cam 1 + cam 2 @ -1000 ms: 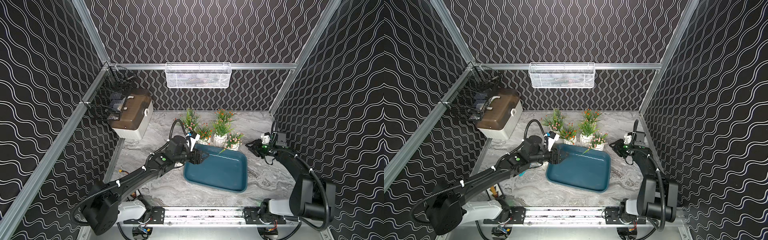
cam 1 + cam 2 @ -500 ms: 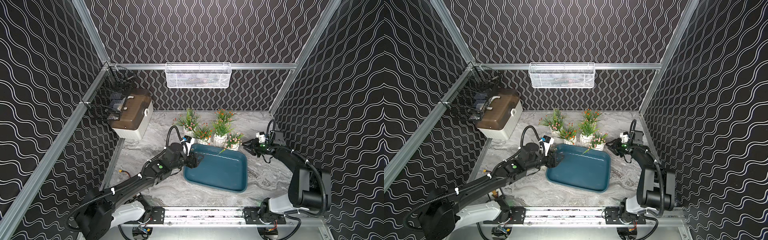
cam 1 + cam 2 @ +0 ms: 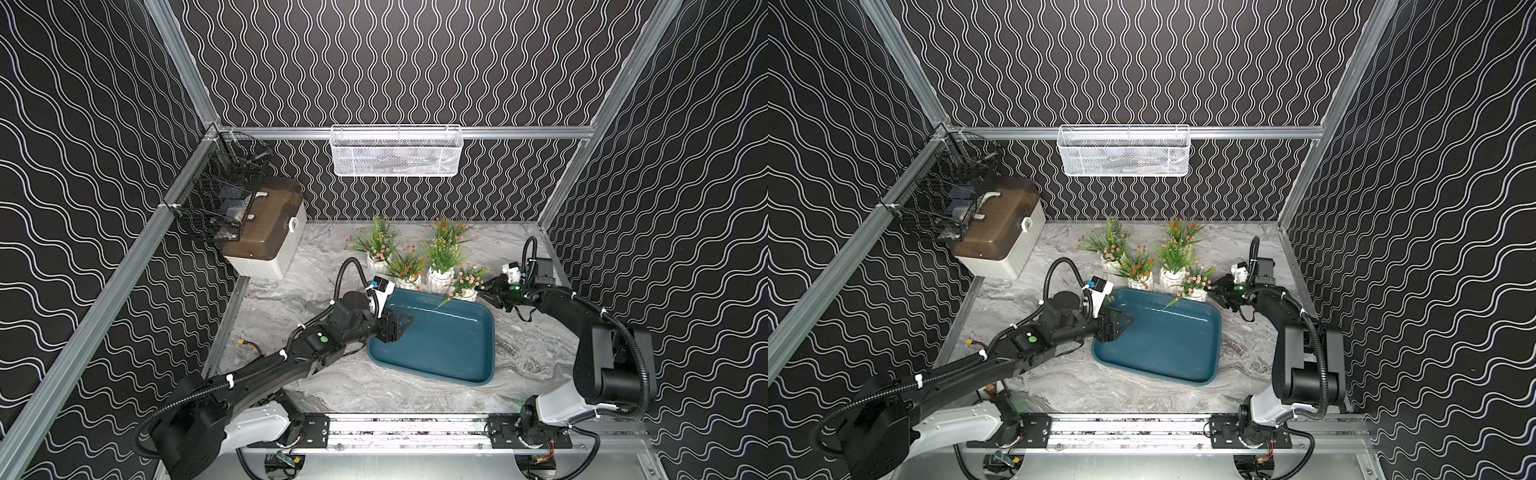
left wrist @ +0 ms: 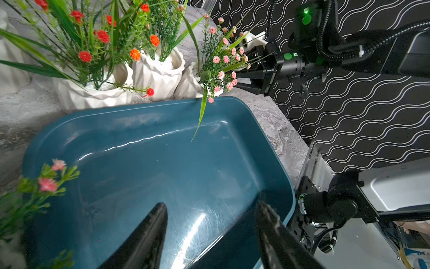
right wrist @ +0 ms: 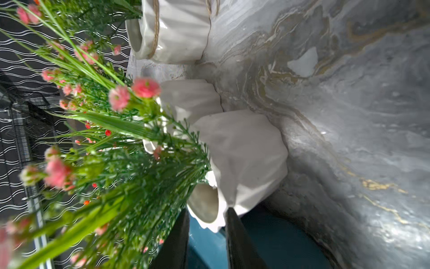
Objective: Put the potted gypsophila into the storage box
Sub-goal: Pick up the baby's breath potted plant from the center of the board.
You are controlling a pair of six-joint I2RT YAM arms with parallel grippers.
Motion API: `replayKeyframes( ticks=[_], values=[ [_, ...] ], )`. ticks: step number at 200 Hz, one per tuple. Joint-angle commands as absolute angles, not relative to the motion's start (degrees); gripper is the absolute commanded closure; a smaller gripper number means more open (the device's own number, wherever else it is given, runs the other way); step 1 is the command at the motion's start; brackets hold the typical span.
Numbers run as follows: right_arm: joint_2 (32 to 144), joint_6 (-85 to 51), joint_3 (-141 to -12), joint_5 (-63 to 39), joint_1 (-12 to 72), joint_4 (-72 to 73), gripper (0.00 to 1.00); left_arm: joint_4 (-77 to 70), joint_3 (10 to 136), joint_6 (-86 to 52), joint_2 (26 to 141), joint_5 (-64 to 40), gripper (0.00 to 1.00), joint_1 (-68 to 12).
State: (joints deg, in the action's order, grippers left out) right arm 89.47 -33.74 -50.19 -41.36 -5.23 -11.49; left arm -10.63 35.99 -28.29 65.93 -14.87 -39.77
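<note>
The storage box [image 3: 449, 349] [image 3: 1167, 349] [image 4: 162, 151] is a dark teal tray mid-table. Several potted gypsophila [image 3: 405, 268] [image 3: 1138, 266] stand in white pots along its far edge. My right gripper [image 3: 482, 290] [image 3: 1212, 289] [image 5: 207, 209] reaches the pink-blossomed pot [image 3: 467, 294] [image 3: 1197, 294] [image 4: 190, 81] [image 5: 244, 151] by the tray's far right corner. Its fingers straddle the pot's rim, narrowly open, with a gap on one side. My left gripper [image 3: 397, 328] [image 3: 1121, 324] [image 4: 211, 205] hangs open and empty over the tray's left end. Another pink plant [image 4: 46, 181] shows blurred beside it, its pot hidden.
A white box with a brown lid [image 3: 266, 237] sits at the back left under a black wire basket [image 3: 220, 203]. A white mesh basket [image 3: 395, 151] hangs on the back wall. Patterned walls close in on three sides, near my right arm.
My right gripper has moved left from the wall to the pink-blossomed pot, its jaws narrowing. My left arm has sunk lower, its gripper staying over the tray's left end.
</note>
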Motion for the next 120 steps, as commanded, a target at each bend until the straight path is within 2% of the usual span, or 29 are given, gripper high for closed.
replayKeyframes(
  ticks=[1,50,120],
  values=[
    [90.08,-32.58,-51.38,-37.40,-4.45,-13.94,0.70,-11.96,36.23,-26.90,65.23,-14.55,0.36,-39.99],
    [91.12,-30.63,-53.43,-31.11,-1.86,-17.56,0.69,-11.78,36.02,-26.88,64.67,-13.93,0.36,-40.24],
    [93.57,-28.90,-55.38,-27.21,-0.07,-19.79,0.71,-11.47,36.03,-27.56,65.39,-13.21,0.36,-40.43]
  ],
)
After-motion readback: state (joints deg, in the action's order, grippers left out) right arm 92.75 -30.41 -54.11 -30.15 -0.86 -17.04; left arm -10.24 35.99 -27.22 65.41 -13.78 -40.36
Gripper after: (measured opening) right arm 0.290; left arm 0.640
